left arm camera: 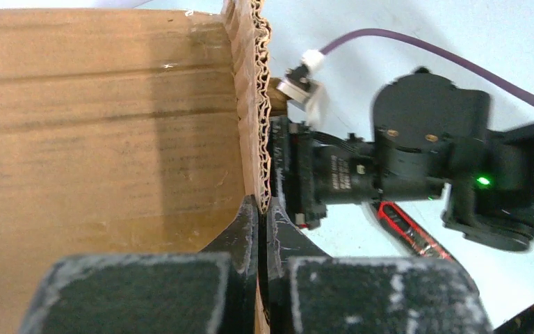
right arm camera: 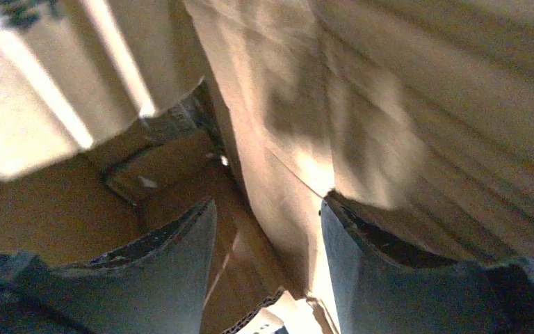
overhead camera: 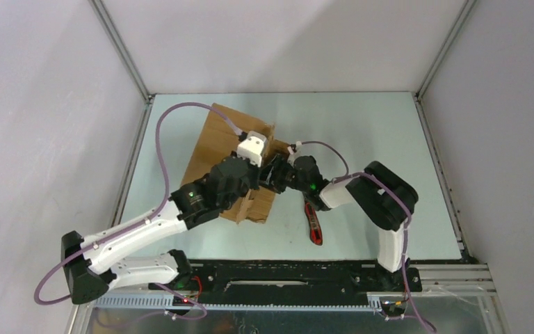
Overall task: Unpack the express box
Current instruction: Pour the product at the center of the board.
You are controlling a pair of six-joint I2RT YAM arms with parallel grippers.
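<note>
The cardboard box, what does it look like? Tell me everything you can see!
The box is brown corrugated cardboard, oblong, lying askew on the pale table, left of the middle. Its flaps stand open, and a cut edge shows wavy layers. The left end effector is shut on one flap's edge. The right end effector is open, straddling a cardboard panel. No label shows, and the arms hide only part of its inside.

No text can be read. Faint white print on the black cylindrical motor housing (left arm camera: 341, 174), just right of the brown corrugated cardboard express box (left arm camera: 111, 139), is too blurred.
</note>
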